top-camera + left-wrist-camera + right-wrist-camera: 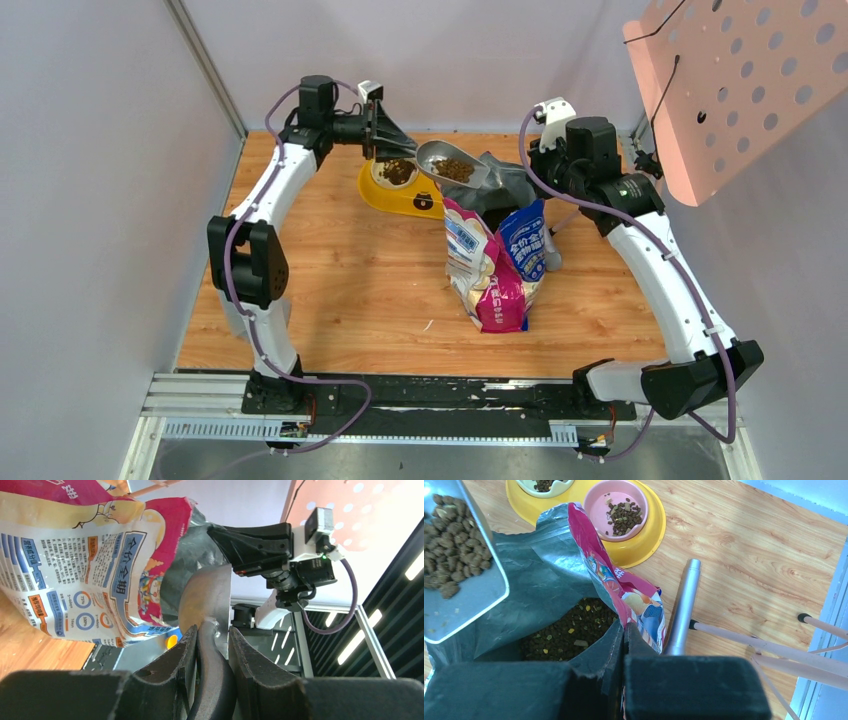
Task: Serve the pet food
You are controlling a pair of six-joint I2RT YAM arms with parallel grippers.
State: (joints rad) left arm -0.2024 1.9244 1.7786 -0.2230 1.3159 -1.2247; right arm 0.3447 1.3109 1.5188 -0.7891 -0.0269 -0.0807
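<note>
Scoop (428, 154) of pet food (456, 170) between bowl (374, 196), bag (495, 270)

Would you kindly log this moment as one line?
left hand shut on scoop | kibble in scoop, near bowl | right hand shut on bag

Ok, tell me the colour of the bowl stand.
Yellow stand, with a pink bowl inset; clearest in the right wrist view.

A glossy printed bag (495, 268) is standing open on the wooden table (340, 290) – a grey metal scoop (452, 166) is hanging between its mouth and a yellow two-bowl feeder (385, 200). A silver tube (684, 605) is lying just beside the bag, and a pink perforated board (740, 80) is jutting in at the far right.
</note>
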